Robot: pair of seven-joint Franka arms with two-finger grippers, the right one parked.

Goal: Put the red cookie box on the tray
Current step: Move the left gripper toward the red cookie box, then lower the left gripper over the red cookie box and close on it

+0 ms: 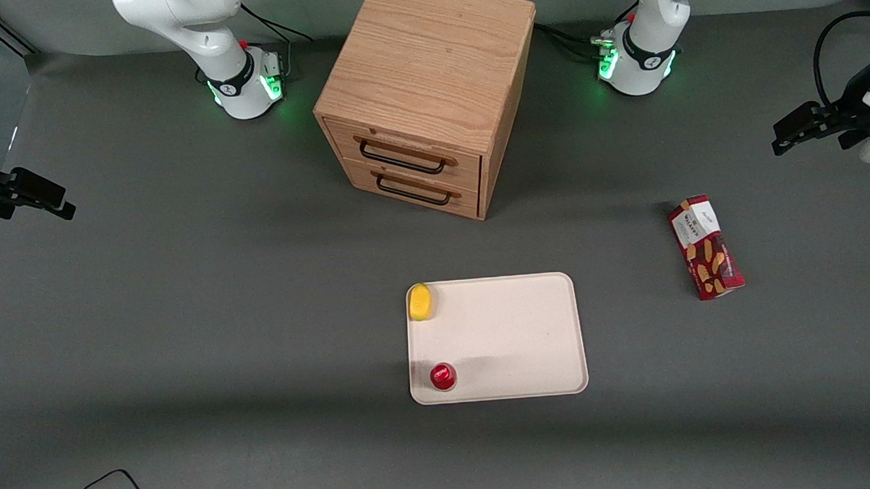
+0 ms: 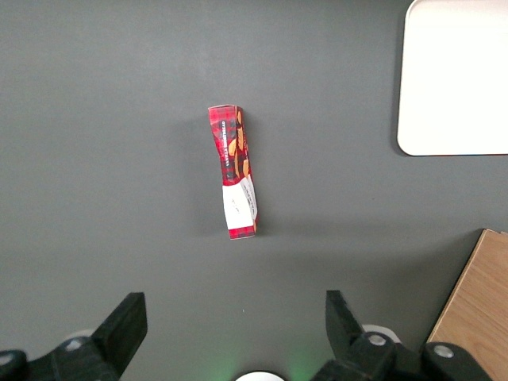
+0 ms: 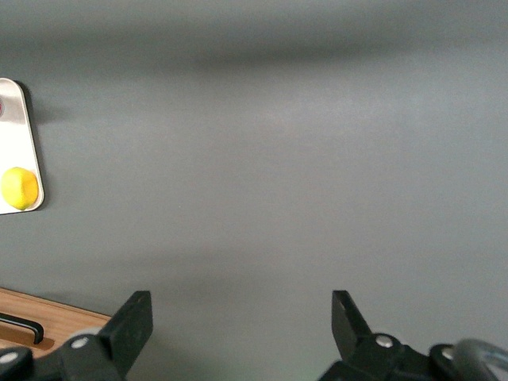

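The red cookie box (image 1: pixel 705 247) lies flat on the grey table toward the working arm's end, well apart from the tray (image 1: pixel 510 336). Its white label end points away from the front camera. The tray is cream-white and lies nearer the front camera than the cabinet. My left gripper (image 1: pixel 782 137) hangs above the table, farther from the front camera than the box and not touching it. In the left wrist view the gripper (image 2: pixel 234 305) is open and empty, with the box (image 2: pixel 236 171) lying lengthwise ahead of the jaws and a corner of the tray (image 2: pixel 460 79) beside it.
A wooden two-drawer cabinet (image 1: pixel 429 78) stands at the middle of the table, its drawers shut; its corner shows in the left wrist view (image 2: pixel 480 309). On the tray sit a yellow fruit (image 1: pixel 421 301) and a small round red fruit (image 1: pixel 443 376).
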